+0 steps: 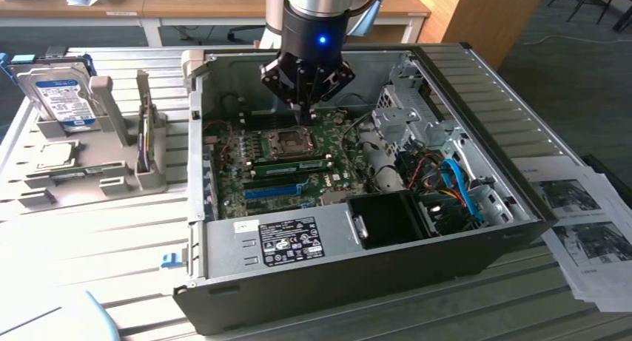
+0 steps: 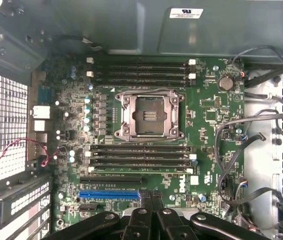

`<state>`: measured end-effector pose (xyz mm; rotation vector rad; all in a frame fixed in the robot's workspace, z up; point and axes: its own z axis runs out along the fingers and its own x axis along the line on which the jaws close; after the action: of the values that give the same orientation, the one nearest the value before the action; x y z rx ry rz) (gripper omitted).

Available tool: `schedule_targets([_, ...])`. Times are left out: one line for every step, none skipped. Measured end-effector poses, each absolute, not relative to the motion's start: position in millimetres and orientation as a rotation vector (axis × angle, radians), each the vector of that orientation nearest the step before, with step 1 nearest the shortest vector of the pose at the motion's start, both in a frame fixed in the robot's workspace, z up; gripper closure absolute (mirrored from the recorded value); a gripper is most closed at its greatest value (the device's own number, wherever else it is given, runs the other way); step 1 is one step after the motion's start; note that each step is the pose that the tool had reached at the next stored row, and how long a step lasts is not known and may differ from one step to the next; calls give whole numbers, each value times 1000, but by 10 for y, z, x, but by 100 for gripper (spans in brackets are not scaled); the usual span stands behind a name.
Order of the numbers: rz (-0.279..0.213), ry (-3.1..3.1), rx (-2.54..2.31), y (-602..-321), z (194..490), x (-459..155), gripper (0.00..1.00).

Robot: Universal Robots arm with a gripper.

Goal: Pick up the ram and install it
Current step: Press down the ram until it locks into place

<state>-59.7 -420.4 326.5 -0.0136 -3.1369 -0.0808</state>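
Tool [image 2: 149,212] pinched together, holding nothing, above the motherboard [image 2: 206,115].
Wrist view: keep yourself squared to the slots beside the CPU socket [image 2: 149,116]. Exterior view: the ram [image 1: 294,166] appears to sit in a slot just beside that socket; press evenly, never on one end.

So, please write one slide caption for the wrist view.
Shut gripper above the motherboard, near the blue slot.

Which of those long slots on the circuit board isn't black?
The bright blue expansion slot; every other long slot on the motherboard is black.
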Motion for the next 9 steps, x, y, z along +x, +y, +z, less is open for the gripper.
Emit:
schedule_targets([-85,-3137,-13,-4204,3266,-597,91])
schedule_targets([-90,-3136,-12,-4204,3265,-597,91])
schedule_targets([-96,-3136,-11,-4204,3265,-597,91])
schedule_targets([-103,-3136,-10,-4204,3265,-596,91])
schedule_targets([-108,-3136,-10,-4204,3265,-597,91])
schedule_targets([-109,-3135,-10,-4203,3266,-597,91])
schedule_targets([-109,-3135,-10,-4203,3265,-597,91])
schedule_targets([-109,-3135,-10,-4204,3265,-597,91])
schedule_targets([-109,-3135,-10,-4204,3265,-597,91])
